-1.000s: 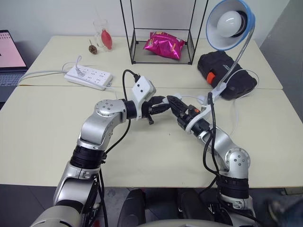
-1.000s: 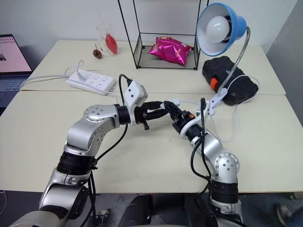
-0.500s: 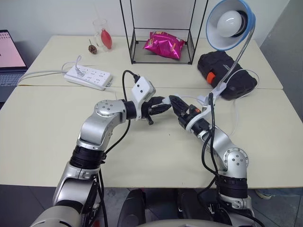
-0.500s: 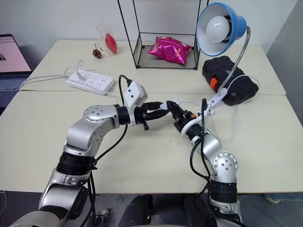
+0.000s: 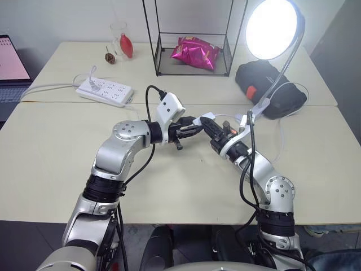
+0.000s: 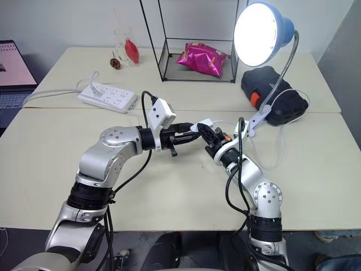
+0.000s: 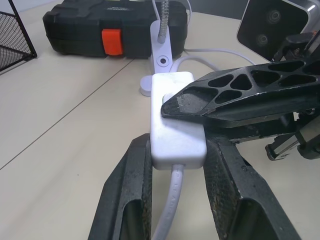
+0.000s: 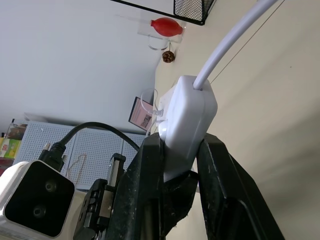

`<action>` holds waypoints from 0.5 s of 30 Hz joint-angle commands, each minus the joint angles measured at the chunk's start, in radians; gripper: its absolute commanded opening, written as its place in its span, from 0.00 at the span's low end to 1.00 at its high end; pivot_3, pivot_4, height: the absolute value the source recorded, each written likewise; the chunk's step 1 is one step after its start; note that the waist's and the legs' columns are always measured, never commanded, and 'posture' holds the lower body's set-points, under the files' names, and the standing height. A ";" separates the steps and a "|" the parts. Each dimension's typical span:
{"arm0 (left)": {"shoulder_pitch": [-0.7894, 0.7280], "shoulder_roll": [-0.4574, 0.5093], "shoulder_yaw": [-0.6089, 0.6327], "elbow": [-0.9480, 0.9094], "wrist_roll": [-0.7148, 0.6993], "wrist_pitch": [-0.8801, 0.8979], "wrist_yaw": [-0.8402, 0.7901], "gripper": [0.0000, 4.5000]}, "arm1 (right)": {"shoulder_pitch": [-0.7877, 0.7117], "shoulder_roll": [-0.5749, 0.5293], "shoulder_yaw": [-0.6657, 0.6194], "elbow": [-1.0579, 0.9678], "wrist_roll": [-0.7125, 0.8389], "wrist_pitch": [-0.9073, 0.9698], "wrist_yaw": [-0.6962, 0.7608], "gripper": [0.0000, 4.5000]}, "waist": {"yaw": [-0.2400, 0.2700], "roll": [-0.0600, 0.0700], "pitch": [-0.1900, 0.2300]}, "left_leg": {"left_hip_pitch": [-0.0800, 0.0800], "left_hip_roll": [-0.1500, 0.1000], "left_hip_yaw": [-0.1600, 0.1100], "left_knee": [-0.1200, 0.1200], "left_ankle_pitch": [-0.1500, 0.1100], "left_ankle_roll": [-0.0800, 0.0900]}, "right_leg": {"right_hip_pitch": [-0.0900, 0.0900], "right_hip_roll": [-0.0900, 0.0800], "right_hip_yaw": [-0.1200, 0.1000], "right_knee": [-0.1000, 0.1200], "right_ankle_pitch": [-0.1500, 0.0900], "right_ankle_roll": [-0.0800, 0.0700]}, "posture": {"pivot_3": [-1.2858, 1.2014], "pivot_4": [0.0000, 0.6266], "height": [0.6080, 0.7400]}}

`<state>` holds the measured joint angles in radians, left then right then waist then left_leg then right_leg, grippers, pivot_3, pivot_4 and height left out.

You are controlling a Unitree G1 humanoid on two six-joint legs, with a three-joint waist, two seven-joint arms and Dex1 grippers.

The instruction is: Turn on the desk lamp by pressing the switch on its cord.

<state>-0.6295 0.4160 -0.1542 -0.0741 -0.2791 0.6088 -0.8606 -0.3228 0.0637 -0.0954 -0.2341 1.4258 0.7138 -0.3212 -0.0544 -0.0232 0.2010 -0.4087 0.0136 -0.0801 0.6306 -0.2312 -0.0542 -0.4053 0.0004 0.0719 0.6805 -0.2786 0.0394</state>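
The switch [image 7: 176,120] is a small, light box of hard, smooth plastic on a thin limp cord [image 7: 170,210], so it can slip or twist; it is best held by its flat long sides. It hangs above the near table, in the middle. The left gripper [image 7: 179,192] clamps it from both sides. The right gripper [image 8: 179,165], reaching in from the right, is squeezed closed on it. The desk lamp [image 5: 272,28], far right, is shining.

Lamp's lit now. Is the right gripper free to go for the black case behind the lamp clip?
Probably not yet: the right gripper is shut on the switch, which the left gripper also clamps. Once released, the desk lamp gooseneck and cord stand before the black case.
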 commanded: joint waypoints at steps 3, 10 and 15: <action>-0.023 0.003 0.006 -0.045 -0.013 -0.012 0.002 0.24 | -0.003 -0.003 0.002 -0.012 -0.019 -0.001 0.002 0.12 | 0.000 0.000 0.000 | 0.000 0.000 0.000 0.000 0.000 0.000 | 0.000 0.000 0.000 0.000 0.000 0.000 | 0.52 0.24 1.00; -0.019 0.000 0.006 -0.040 -0.008 -0.019 0.011 0.24 | 0.019 -0.042 -0.001 -0.036 0.002 0.029 0.030 0.41 | 0.000 0.000 0.000 | 0.000 0.000 0.000 0.000 0.000 0.000 | 0.000 0.000 0.000 0.000 0.000 0.000 | 0.52 0.24 1.00; -0.015 -0.005 0.001 -0.022 0.003 -0.039 0.018 0.24 | 0.040 -0.129 0.005 -0.073 0.004 0.083 0.069 0.69 | 0.000 0.000 0.000 | -0.001 0.000 0.000 0.000 0.000 0.000 | 0.000 0.000 0.000 0.000 0.000 0.000 | 0.52 0.24 1.00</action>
<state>-0.6298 0.4148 -0.1558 -0.0723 -0.2760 0.6026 -0.8479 -0.2909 -0.0339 -0.0951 -0.2514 1.4262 0.7719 -0.2831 -0.0541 -0.0232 0.2010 -0.4093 0.0134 -0.0800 0.6307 -0.2312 -0.0541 -0.4053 0.0002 0.0717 0.6803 -0.2785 0.0393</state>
